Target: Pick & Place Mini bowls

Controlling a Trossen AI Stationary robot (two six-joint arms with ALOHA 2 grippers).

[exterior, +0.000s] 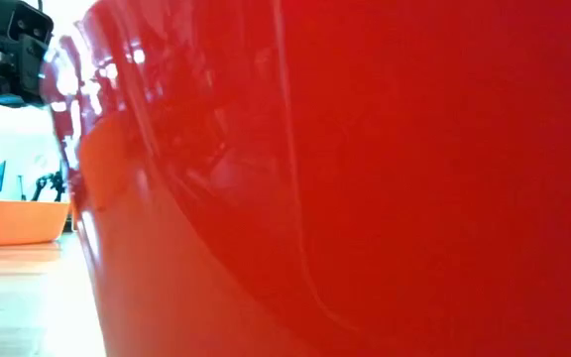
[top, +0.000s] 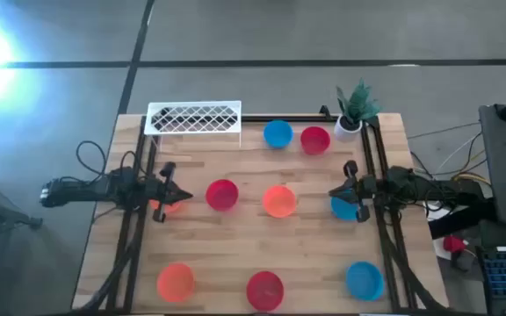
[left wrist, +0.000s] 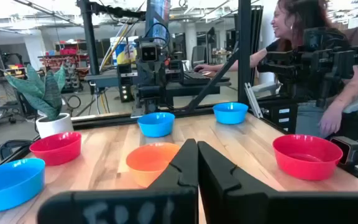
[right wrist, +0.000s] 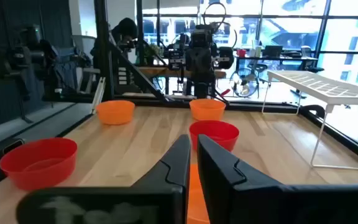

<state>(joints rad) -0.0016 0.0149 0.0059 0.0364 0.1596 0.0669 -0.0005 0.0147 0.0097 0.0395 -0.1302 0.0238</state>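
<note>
The worktop (top: 235, 254) is a pale wooden board with visible planks, framed by dark rails and standing on a grey floor crossed by a dark line. Nine mini bowls are spread over it. At the far edge sit a blue bowl (top: 278, 133) and a red bowl (top: 314, 139), close together, right of a white wire-mesh rack (top: 193, 118) and left of a small white pot with a green plant (top: 355, 110) in the far right corner. Across the middle lie an orange bowl (top: 167, 204) partly under the left pincer (top: 183, 196), a red bowl (top: 222, 194), an orange bowl (top: 278, 201) and a blue bowl (top: 344, 207) partly under the right pincer (top: 334, 192). Along the near edge stand an orange bowl (top: 176, 281), a red bowl (top: 264, 290) and a blue bowl (top: 364, 280).

The left pincer hovers at the left side of the worktop with its fingers pressed together, gripping nothing. The right pincer hovers at the right side, pointing inward; its fingers stand nearly together with a thin gap and nothing between them.

The low view is almost filled by the glossy wall of a red bowl (exterior: 365, 178), with an orange bowl (exterior: 13, 220) to its left.

The room beyond is an open workshop with large windows, metal frames, desks and equipment. A person (left wrist: 303, 56) sits at a desk past the right side of the worktop; another person (right wrist: 124, 34) shows past the left side.
</note>
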